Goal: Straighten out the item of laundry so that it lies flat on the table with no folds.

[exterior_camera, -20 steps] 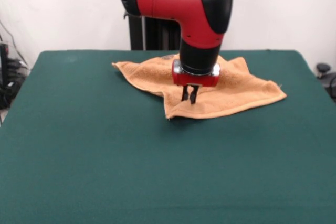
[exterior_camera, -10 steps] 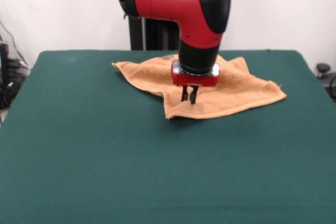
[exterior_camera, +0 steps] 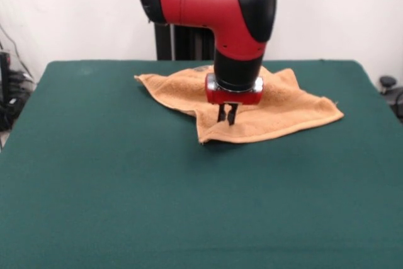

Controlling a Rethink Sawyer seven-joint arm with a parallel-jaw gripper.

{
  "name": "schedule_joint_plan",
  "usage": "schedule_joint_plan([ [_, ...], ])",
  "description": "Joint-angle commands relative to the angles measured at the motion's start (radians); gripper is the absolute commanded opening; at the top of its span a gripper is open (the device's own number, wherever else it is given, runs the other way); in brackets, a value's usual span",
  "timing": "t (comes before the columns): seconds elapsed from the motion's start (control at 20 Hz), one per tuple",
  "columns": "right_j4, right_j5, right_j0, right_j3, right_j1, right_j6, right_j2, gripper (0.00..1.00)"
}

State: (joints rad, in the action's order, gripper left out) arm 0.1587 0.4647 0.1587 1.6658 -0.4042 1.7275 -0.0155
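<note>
Meanwhile, the orange terry towel (exterior_camera: 252, 108) is seen unflattened on the green counter (exterior_camera: 189, 206), its 7 o'clock corner folded; the pincer (exterior_camera: 227, 118), nearly together, is at the towel, though whether it is in contact with it cannot be determined.

Arm (exterior_camera: 208, 4): cut off by the top edge; upper links not visible.
Towel (exterior_camera: 296, 108): middle portion hidden behind the arm's wrist and tool (exterior_camera: 227, 118).
Bench (exterior_camera: 126, 187): near edge and lower corners cut off by the frame.
Tool tips: contact with the towel cannot be determined.
</note>
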Motion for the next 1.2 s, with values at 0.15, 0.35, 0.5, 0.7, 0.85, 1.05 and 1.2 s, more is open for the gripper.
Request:
schedule_joint_plan([
  [0.15, 0.053, -0.371, 0.036, -0.411, 0.388, 0.024, 0.181, 0.00],
  [0.35, 0.069, -0.282, 0.037, -0.478, 0.411, -0.007, 0.200, 0.00],
  [0.5, 0.082, -0.243, 0.042, -0.522, 0.430, -0.032, 0.219, 0.00],
  [0.7, 0.092, -0.159, 0.029, -0.588, 0.453, -0.029, 0.219, 0.00],
  [0.85, 0.101, -0.125, 0.016, -0.620, 0.461, -0.008, 0.211, 0.00],
  [1.05, 0.118, -0.112, 0.016, -0.643, 0.459, -0.018, 0.228, 0.00],
  [1.2, 0.141, -0.083, 0.006, -0.670, 0.453, -0.027, 0.230, 0.00],
])
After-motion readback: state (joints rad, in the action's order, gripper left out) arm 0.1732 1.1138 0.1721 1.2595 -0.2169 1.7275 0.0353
